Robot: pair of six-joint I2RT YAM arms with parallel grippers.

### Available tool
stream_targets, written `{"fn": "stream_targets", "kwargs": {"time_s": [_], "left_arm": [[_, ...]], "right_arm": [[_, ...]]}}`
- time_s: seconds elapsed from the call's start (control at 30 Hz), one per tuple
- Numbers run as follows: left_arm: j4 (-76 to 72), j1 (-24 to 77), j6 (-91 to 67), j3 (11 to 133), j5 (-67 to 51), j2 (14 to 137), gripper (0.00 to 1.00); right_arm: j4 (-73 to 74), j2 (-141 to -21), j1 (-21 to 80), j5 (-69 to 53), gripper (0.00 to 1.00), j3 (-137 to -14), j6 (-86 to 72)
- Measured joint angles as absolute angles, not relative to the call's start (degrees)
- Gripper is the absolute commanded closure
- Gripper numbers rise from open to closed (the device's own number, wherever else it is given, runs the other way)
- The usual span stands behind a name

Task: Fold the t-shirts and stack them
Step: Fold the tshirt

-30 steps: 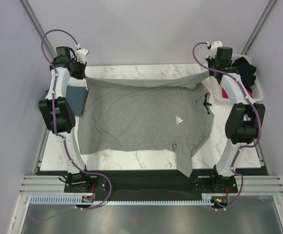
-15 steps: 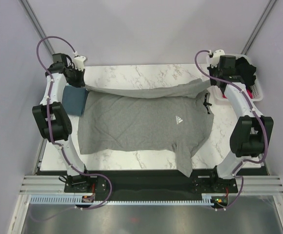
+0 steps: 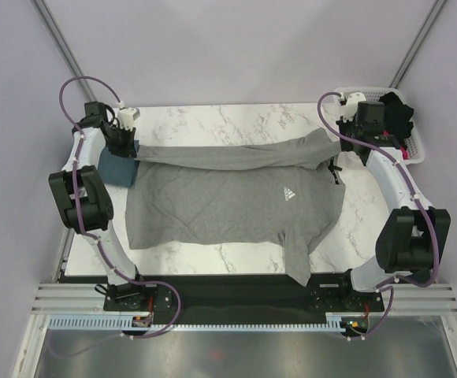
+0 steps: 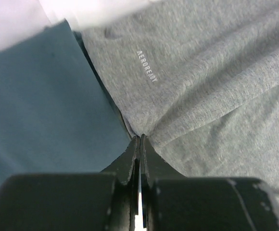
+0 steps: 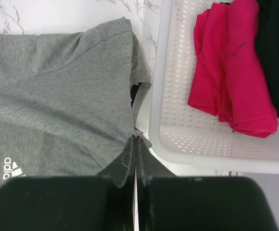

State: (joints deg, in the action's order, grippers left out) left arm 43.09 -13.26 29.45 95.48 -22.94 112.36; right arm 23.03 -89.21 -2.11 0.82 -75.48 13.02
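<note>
A heather grey t-shirt (image 3: 228,201) with a small white chest logo (image 3: 289,194) lies spread on the marble table (image 3: 236,118), one sleeve hanging over the near edge. Its far edge is lifted and folded toward me. My left gripper (image 3: 126,144) is shut on the shirt's far left corner (image 4: 149,130). My right gripper (image 3: 340,140) is shut on the far right corner by the sleeve (image 5: 130,130). A folded teal-blue shirt (image 3: 118,167) lies under the left corner and fills the left of the left wrist view (image 4: 38,106).
A white plastic basket (image 3: 414,146) stands at the table's far right and holds a magenta-pink shirt (image 5: 228,72) and a black one (image 5: 276,48). The basket's wall (image 5: 168,96) is right beside my right gripper. Grey walls stand on both sides.
Both grippers have pulled the shirt's far edge nearer, laying it over the body. The fold now reaches further down the shirt.
</note>
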Motion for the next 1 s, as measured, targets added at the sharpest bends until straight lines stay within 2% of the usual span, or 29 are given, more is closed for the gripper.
{"fn": "stream_targets", "kwargs": {"time_s": [0.77, 0.83, 0.87, 0.9, 0.93, 0.97, 1.0], "left_arm": [[42.9, -13.9, 29.5, 88.4, -21.7, 113.3, 0.98], [42.8, -13.9, 29.5, 88.4, -21.0, 114.0, 0.93], [42.7, -14.0, 29.5, 88.3, -20.6, 114.4, 0.84], [42.7, -14.0, 29.5, 88.2, -20.1, 114.7, 0.8], [42.7, -14.0, 29.3, 88.0, -19.6, 115.0, 0.74], [42.7, -14.0, 29.2, 87.8, -19.1, 115.2, 0.64], [42.7, -14.0, 29.0, 87.6, -18.4, 115.3, 0.61]], "right_arm": [[23.9, -88.8, -2.1, -1.5, 1.0, -67.8, 12.2], [23.4, -89.7, -2.1, -1.6, 1.0, -67.8, 12.2], [23.1, -90.3, -2.1, -1.6, 1.0, -67.8, 12.2], [23.0, -90.9, -2.1, -1.7, 1.0, -67.8, 12.2], [22.9, -91.6, -2.0, -1.7, 0.91, -67.8, 12.3], [22.9, -92.1, -2.0, -1.7, 0.8, -67.8, 12.2], [22.8, -92.6, -2.0, -1.8, 0.6, -67.8, 12.3]]}}
